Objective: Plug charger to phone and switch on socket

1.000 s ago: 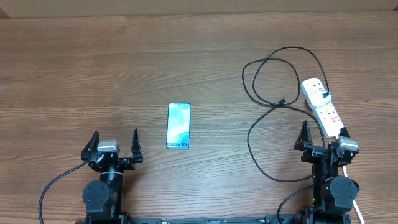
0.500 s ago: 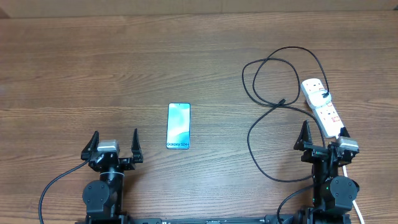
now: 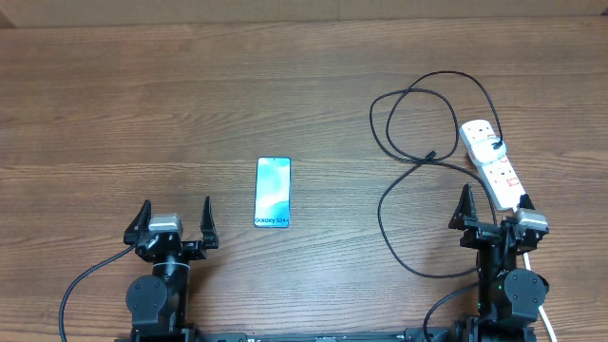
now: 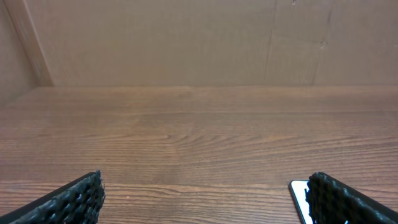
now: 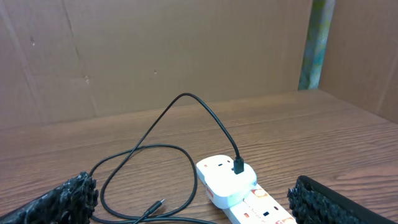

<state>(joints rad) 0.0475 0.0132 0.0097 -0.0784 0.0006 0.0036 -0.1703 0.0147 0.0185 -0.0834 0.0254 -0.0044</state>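
The wooden table (image 3: 190,95) carries all task items.

The power strip (image 3: 492,161) lies at the right. Its long axis runs from the far end toward the robot, and its near end reaches the right gripper (image 3: 494,204). The switch positions are too small to read.

The charger cable (image 3: 380,220) is already seated by its adapter (image 5: 239,165) in the second outlet from the far end. From there it runs in loose loops over the table to the left of the strip.

Both grippers sit at the near edge with jaws fully apart, holding nothing. The left gripper (image 3: 176,214) is well apart from the cable.

The phone (image 3: 273,192) lies flat and face up, between the two arms. It is ahead of and to the right of the left gripper, which is the nearer arm. Its long axis points away from the robot. The lettered short edge faces the robot, so the charging port is probably on that edge.

The connector tip (image 3: 432,154) lies free on the table, unplugged. It is ahead of and to the left of the right gripper, and well apart from the phone.

Judgement: the right arm is better placed to pick up the tip. The tip must then travel left across the table to the phone's near short edge.
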